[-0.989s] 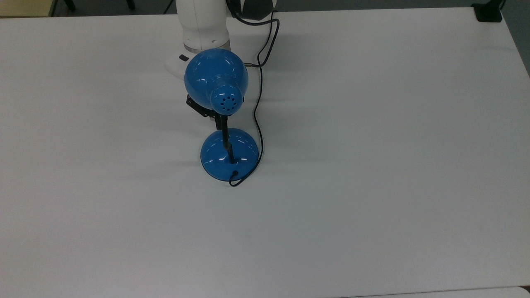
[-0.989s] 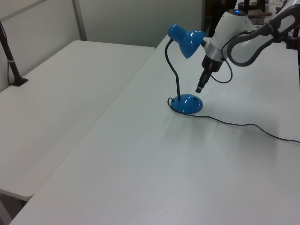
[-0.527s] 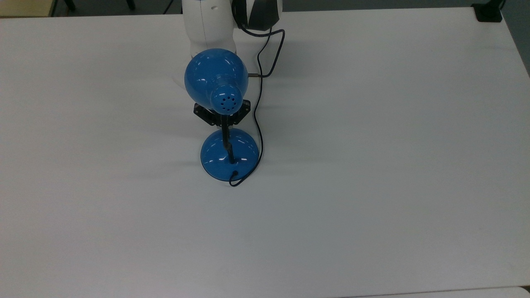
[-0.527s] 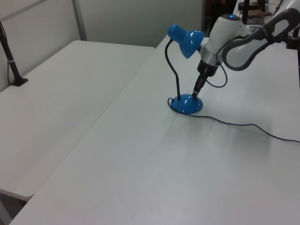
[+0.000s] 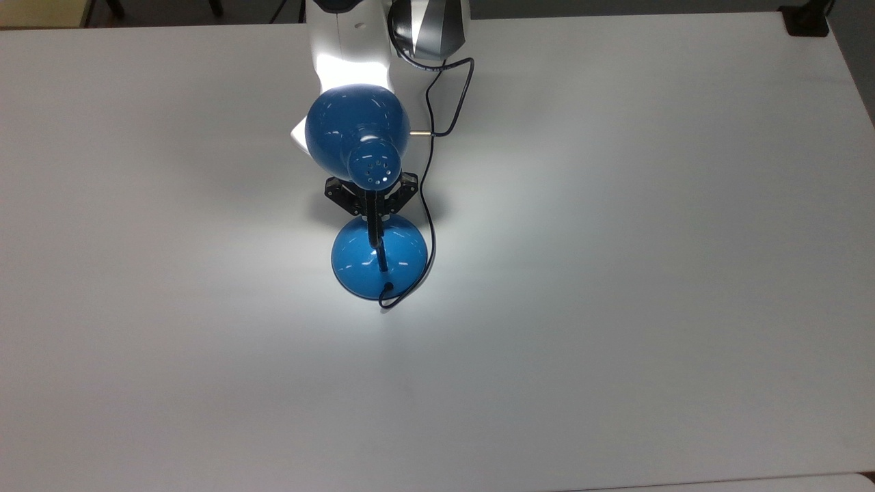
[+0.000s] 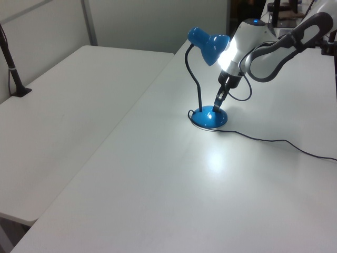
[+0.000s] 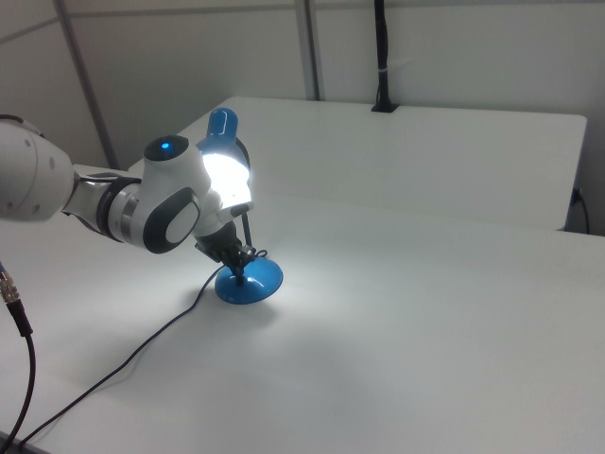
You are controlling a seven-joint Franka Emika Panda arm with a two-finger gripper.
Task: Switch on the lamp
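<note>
Blue lamp lit, gripper on base

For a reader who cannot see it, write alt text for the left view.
A blue desk lamp is lit, casting a bright patch on the white table. The robot arm's end effector points down at the lamp's round base, and a black cord trails off to the left view's right.

The lamp stands on the table, hand on its base.
</note>
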